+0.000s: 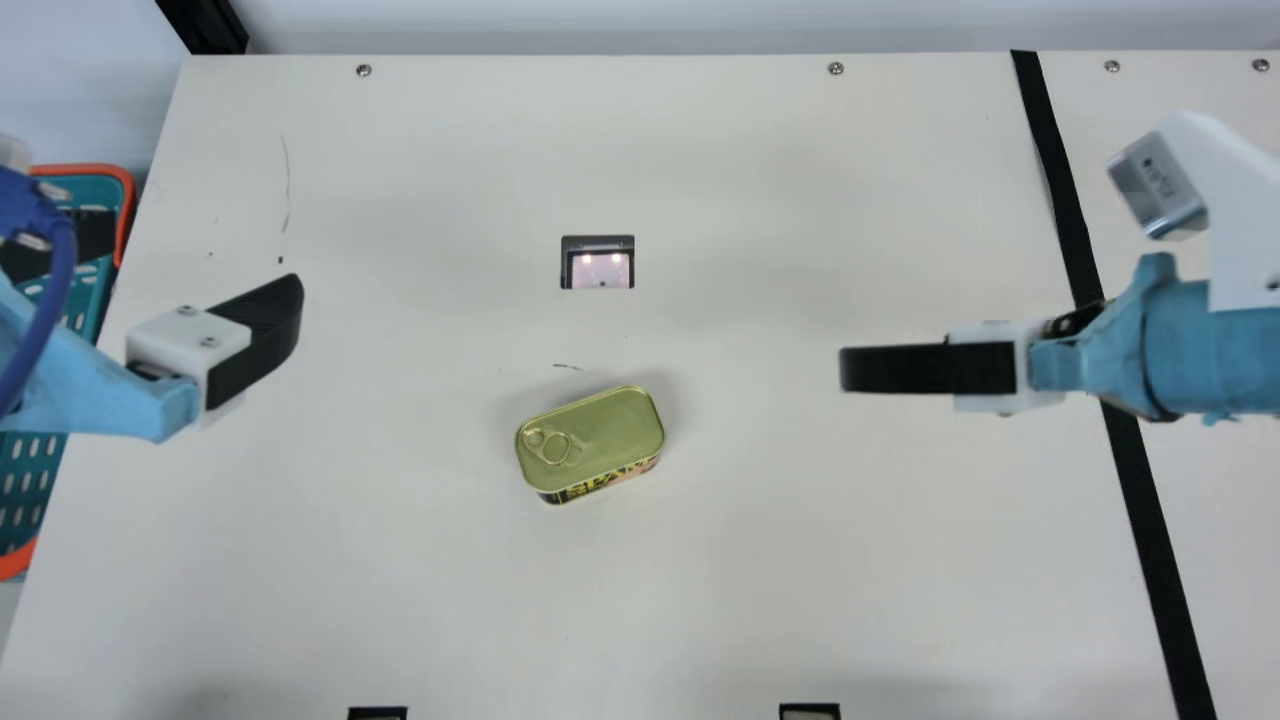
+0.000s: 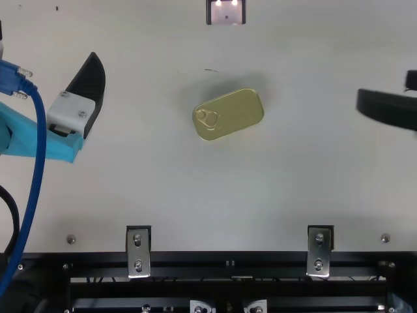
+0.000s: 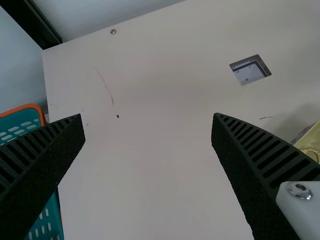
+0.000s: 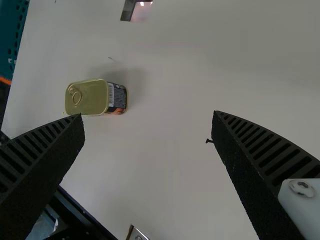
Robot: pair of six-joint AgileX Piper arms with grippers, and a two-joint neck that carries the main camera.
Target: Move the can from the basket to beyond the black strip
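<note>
Presently: can (image 1: 590, 440) on the table (image 1: 450, 600), short of the black strip (image 1: 1149, 530)

Nearest: black frame (image 2: 195, 268) along the near edge, two metal brackets (image 2: 138, 252) fixed over it (top view).

Next: can flat on the tabletop, lid up, long axis slanted, ring pull (image 1: 555, 448) at its left end. Well apart from both arms' tools, roughly between them. It is on the basket's side of the strip.

Right gripper (image 1: 850, 369): over the table, right of the can; its arm crosses above the strip. Right wrist view gives the fingers wide apart, nothing between them but a view of tabletop.

Left gripper (image 1: 207, 250): above the table's left edge. Left wrist view gives fingers spread, holding nothing. Blue cable (image 1: 60, 290) runs along this arm.

Basket (image 1: 15, 565): teal with orange rim, just beside the table's left edge, partly hidden by the left arm.

Farther: small rectangular recess (image 1: 600, 268) in the tabletop, beyond the can.

Farthest: four screws (image 1: 363, 70) in a row near the far edge.
</note>
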